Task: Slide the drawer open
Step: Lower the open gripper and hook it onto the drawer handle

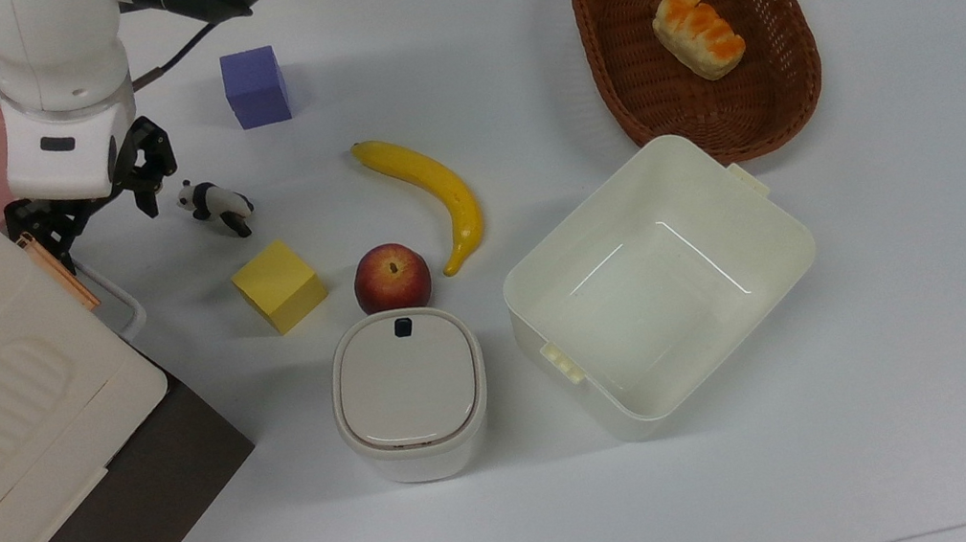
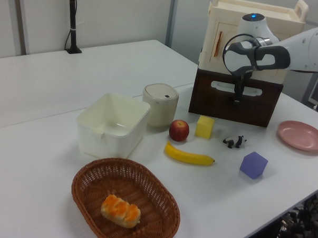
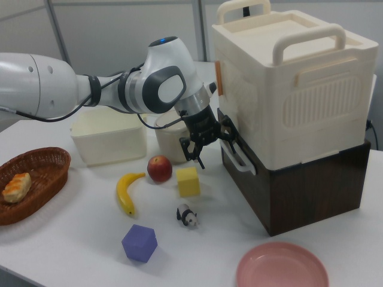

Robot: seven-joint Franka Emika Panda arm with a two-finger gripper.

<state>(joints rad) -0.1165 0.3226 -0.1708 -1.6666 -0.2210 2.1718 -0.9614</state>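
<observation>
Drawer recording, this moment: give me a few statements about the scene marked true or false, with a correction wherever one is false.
1. The drawer is pulled far out, its inside showing. False: it sits closed under the cream case, with only its dark front and white handle showing.
2. The gripper is at the drawer's handle. True.
3. The bread roll lies in the wicker basket. True.
4. The square cream tub holds the apple. False: the tub is empty, and the apple sits on the table beside the lidded pot.
5. In the top view, the toy panda lies between the purple block and the yellow block. True.
</observation>
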